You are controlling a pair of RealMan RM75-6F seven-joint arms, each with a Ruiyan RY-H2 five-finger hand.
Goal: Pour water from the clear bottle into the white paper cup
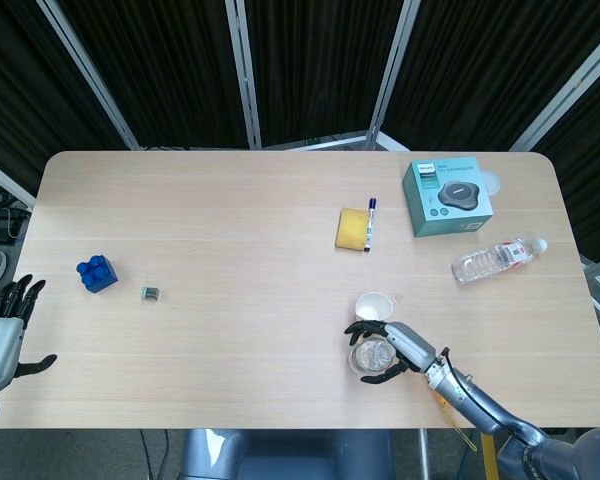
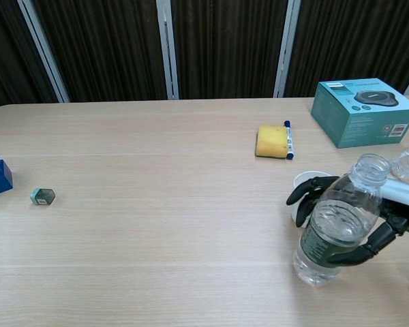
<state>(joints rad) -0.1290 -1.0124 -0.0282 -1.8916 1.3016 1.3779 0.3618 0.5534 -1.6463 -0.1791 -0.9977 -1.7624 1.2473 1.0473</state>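
Where the pale wooden table (image 1: 230,260) nears its front edge, an uncapped clear plastic water bottle (image 2: 335,230) stands upright, the right hand (image 2: 368,225) wrapped around it; just behind stands the white paper cup (image 1: 374,305). Left hand (image 1: 2,335): fingers spread, holding nothing, beside the table's left edge.

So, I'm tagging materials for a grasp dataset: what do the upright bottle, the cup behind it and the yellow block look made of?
Upright bottle: clear thin plastic, glossy, see-through, ribbed, dark label band. Cup: white, matte, probably paper; thin rolled rim. Yellow block: looks like foam sponge, dull, soft rounded edges, though texture is too small to confirm.
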